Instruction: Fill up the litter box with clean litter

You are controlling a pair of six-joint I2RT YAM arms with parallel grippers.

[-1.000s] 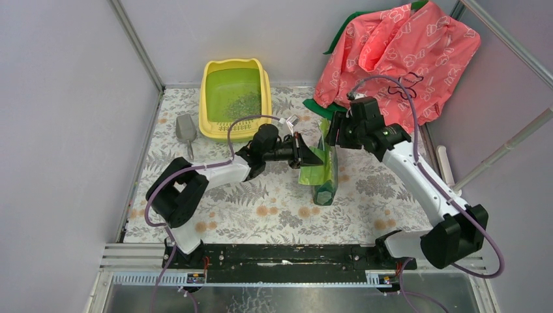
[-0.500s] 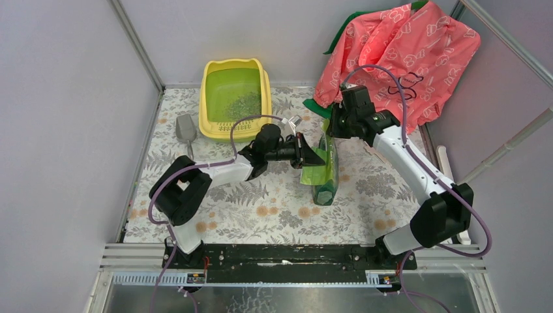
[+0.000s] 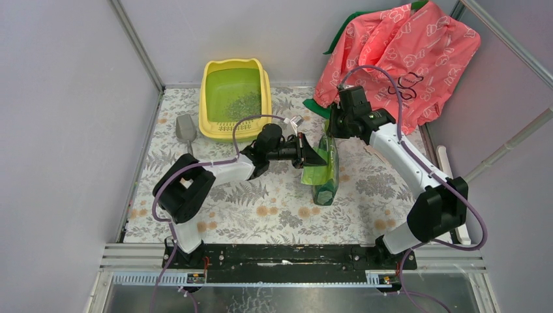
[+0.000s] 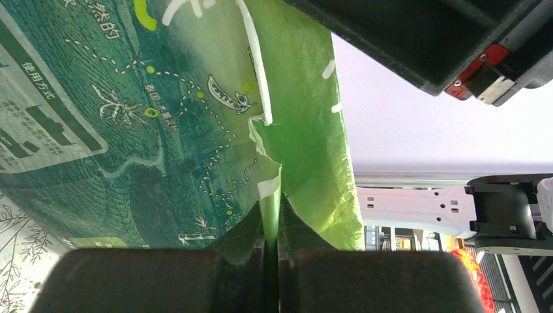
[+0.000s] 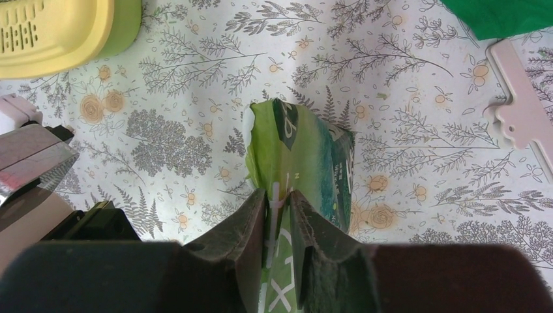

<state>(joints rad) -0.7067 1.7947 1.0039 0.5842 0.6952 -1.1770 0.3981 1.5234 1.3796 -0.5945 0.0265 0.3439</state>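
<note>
At mid-bench the green bag (image 3: 324, 175) stands upright, pinched at its torn top: left gripper (image 3: 306, 152) clamped on one flap, right gripper (image 3: 331, 128) on the other. The litter box (image 3: 207, 107) sits by the far edge, toward the left corner, long axis near-to-far, left arm nearer. Just a thin patch of clean litter (image 3: 243, 104) inside, so I'd say the bag goes far-left and tips over that rim

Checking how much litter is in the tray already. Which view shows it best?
The top external view: the litter box is seen whole from above, with a patch of clean litter on its green floor. The right wrist view catches only the box's yellow corner; the left wrist view shows none.
</note>
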